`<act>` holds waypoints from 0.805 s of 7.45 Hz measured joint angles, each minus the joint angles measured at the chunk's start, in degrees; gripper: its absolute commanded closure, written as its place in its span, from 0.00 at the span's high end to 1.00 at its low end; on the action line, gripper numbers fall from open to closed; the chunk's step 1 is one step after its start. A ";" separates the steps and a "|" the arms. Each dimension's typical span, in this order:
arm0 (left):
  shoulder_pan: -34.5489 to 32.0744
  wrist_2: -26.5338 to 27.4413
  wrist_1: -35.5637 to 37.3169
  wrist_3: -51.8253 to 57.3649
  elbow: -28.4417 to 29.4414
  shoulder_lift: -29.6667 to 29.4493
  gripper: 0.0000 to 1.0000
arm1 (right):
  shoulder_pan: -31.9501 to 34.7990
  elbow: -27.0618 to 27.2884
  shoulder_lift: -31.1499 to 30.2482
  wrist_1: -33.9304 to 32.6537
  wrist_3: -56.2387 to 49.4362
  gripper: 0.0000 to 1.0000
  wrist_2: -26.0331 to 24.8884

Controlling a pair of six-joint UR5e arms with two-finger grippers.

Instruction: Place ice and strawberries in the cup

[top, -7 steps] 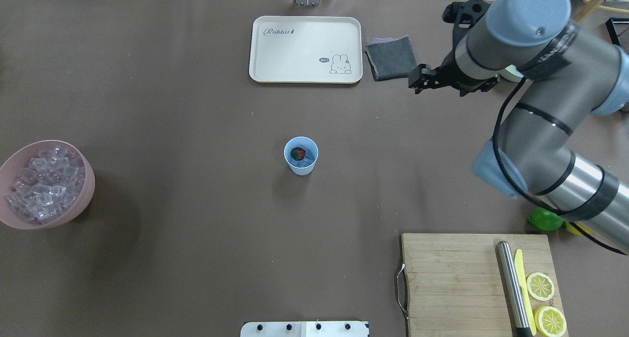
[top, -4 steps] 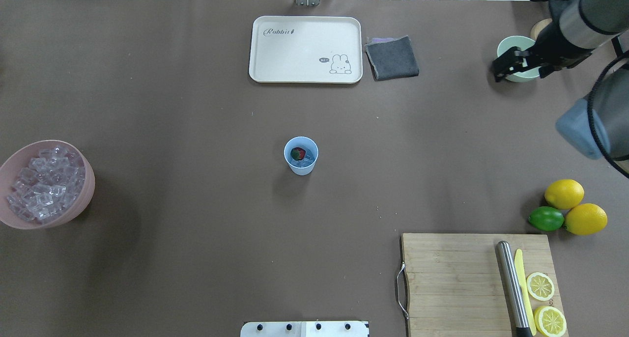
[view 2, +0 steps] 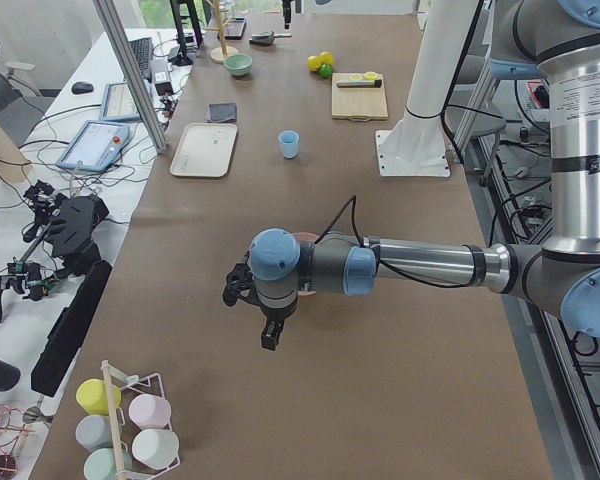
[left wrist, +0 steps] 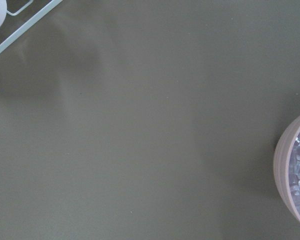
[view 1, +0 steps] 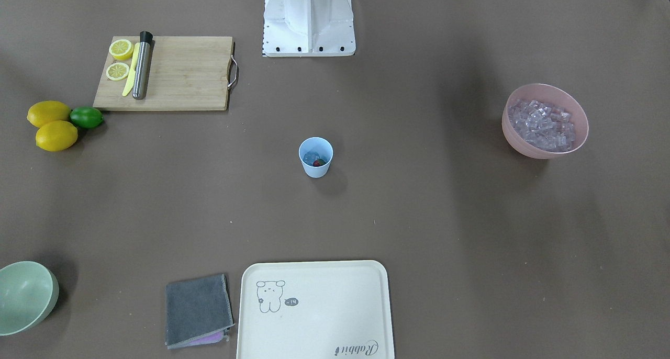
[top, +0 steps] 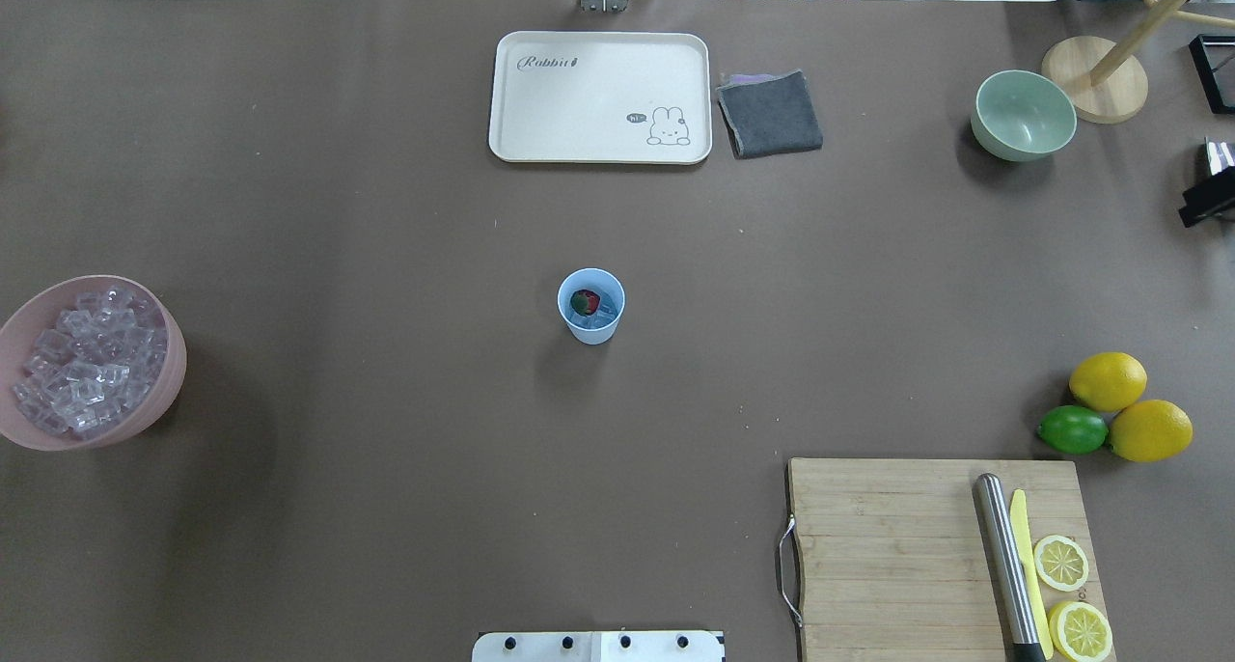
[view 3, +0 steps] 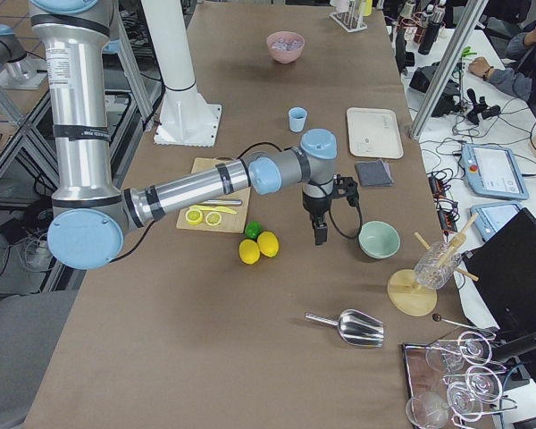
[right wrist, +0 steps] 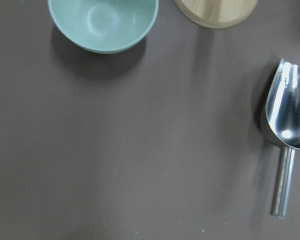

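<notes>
Two lemon halves (top: 1061, 562), a yellow knife (top: 1025, 556) and a steel muddler (top: 1003, 561) lie on the wooden cutting board (top: 888, 556); two whole lemons (top: 1108, 380) and a lime (top: 1072, 429) sit just off its corner.

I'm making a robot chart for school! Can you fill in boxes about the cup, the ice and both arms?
cup: light blue, upright, mid-table
inside cup: one strawberry, some ice
other ice: heaped in the pink bowl
left gripper: over the table beside the pink bowl; jaws unclear
right gripper: over the table between lemons and mint bowl; jaws unclear
task: looks done
</notes>
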 measured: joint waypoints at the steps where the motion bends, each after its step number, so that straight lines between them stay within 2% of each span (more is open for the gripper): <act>1: -0.02 -0.20 -0.01 -0.07 0.14 0.04 0.99 | 3.43 -0.56 -3.65 2.71 -5.12 1.00 -0.01; 2: -0.03 -0.30 -0.05 -0.09 0.28 0.06 0.99 | 6.91 -1.34 -6.46 4.72 -9.38 1.00 0.13; 4: -0.03 -0.35 -0.13 0.00 0.40 0.10 0.99 | 11.24 -2.73 -9.58 6.04 -11.42 1.00 0.17; 6: -0.03 -0.30 -0.16 0.05 0.42 0.35 0.99 | 13.24 -3.89 -9.17 3.96 -12.08 1.00 0.87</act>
